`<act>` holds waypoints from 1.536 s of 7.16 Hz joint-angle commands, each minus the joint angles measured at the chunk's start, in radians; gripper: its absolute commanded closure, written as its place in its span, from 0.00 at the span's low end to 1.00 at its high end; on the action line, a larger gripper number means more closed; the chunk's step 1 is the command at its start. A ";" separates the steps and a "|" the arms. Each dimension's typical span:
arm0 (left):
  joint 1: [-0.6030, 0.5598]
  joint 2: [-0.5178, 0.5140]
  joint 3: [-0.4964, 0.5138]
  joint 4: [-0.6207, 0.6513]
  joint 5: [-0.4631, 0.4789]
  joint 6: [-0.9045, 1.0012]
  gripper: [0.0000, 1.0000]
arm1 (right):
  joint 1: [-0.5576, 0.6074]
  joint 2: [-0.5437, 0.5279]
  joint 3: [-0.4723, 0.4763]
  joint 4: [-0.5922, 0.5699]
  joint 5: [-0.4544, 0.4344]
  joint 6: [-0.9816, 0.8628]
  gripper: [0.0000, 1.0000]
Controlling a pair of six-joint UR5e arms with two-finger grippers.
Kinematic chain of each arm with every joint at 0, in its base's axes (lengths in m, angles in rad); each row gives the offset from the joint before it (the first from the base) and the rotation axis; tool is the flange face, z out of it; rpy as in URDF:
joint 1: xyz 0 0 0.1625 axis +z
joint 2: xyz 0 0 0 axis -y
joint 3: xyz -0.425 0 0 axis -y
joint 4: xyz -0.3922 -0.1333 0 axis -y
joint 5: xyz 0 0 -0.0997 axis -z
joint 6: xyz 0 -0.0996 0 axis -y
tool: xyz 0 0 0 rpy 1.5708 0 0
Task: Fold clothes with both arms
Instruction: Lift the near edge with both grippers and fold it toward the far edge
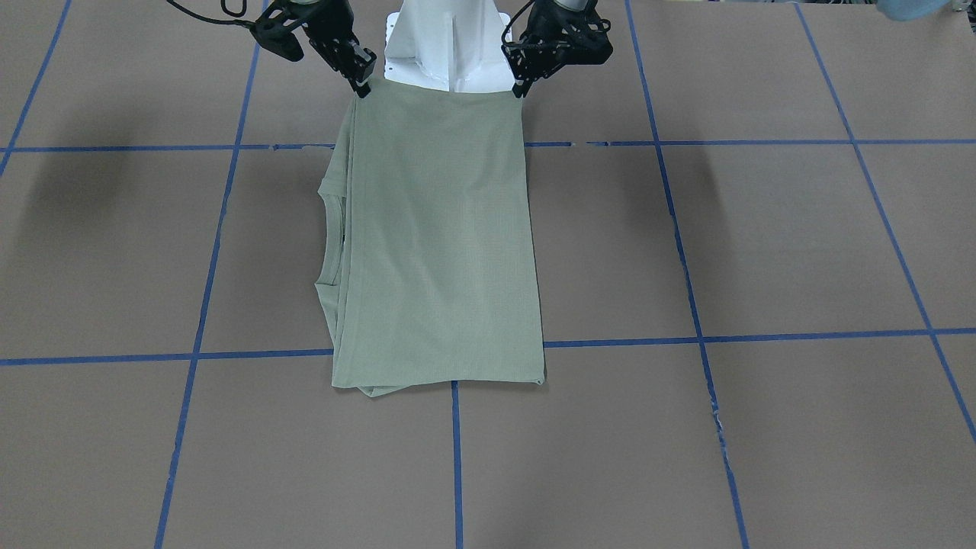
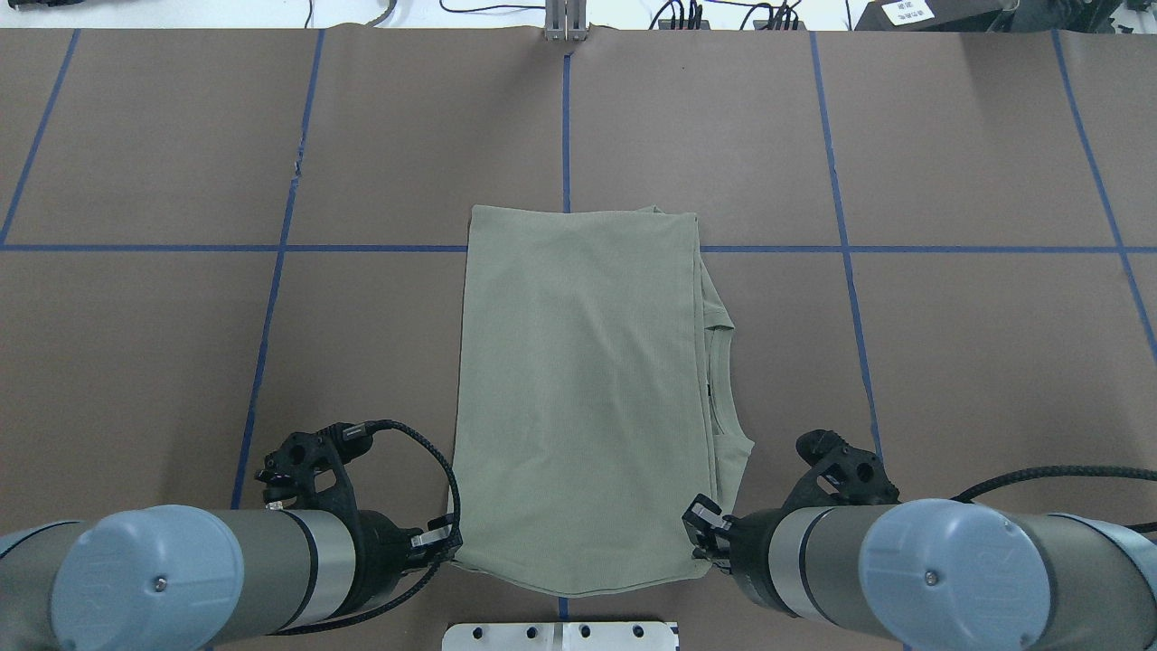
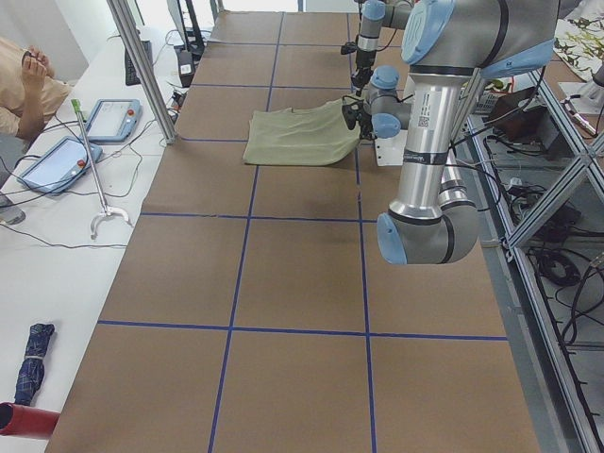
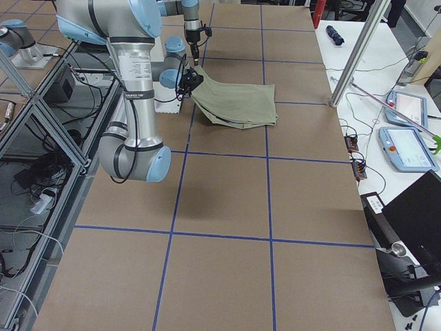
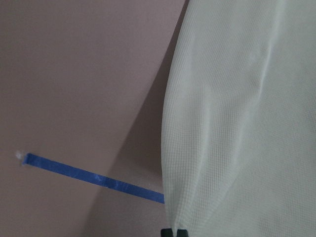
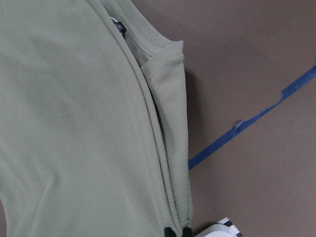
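The pale sage-green shirt (image 1: 438, 244) lies folded into a long rectangle in the middle of the table (image 2: 136, 344). Its ribbed collar (image 2: 723, 380) sticks out on the robot's right side, and the black neck label (image 6: 120, 27) shows in the right wrist view. The edge nearest the robot is raised off the table. My left gripper (image 2: 443, 542) is shut on the near left corner (image 5: 242, 123). My right gripper (image 2: 703, 533) is shut on the near right corner (image 6: 74, 123). In the front-facing view the left gripper (image 1: 521, 90) and the right gripper (image 1: 362, 88) hold that edge taut.
The white pedestal base (image 1: 446, 46) stands just behind the held edge. Blue tape lines (image 2: 565, 117) divide the brown table into squares. A side bench with tablets (image 3: 57, 160) and a metal post (image 3: 142, 66) lies beyond the table's far edge.
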 commanded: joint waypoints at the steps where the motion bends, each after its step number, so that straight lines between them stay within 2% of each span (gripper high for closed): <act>1: -0.070 -0.030 -0.027 0.009 -0.002 -0.008 1.00 | 0.060 -0.002 0.039 0.000 0.013 0.000 1.00; 2: -0.157 -0.084 -0.009 0.011 -0.002 0.007 1.00 | 0.141 0.007 0.032 0.000 0.024 -0.008 1.00; 3: -0.237 -0.146 0.072 0.006 -0.003 0.045 1.00 | 0.228 0.015 -0.014 0.011 0.051 -0.020 1.00; 4: -0.314 -0.203 0.190 -0.003 -0.003 0.114 1.00 | 0.299 0.123 -0.124 0.009 0.079 -0.087 1.00; 5: -0.372 -0.211 0.258 -0.040 -0.002 0.160 1.00 | 0.367 0.197 -0.222 0.005 0.120 -0.118 1.00; 6: -0.405 -0.214 0.322 -0.082 -0.002 0.190 1.00 | 0.428 0.233 -0.279 0.008 0.164 -0.176 1.00; 8: -0.414 -0.242 0.447 -0.194 0.001 0.191 1.00 | 0.475 0.289 -0.399 0.009 0.186 -0.257 1.00; 10: -0.417 -0.277 0.510 -0.218 0.006 0.191 1.00 | 0.485 0.351 -0.505 0.021 0.186 -0.282 1.00; 11: -0.417 -0.279 0.527 -0.218 0.007 0.193 1.00 | 0.496 0.380 -0.569 0.069 0.186 -0.279 1.00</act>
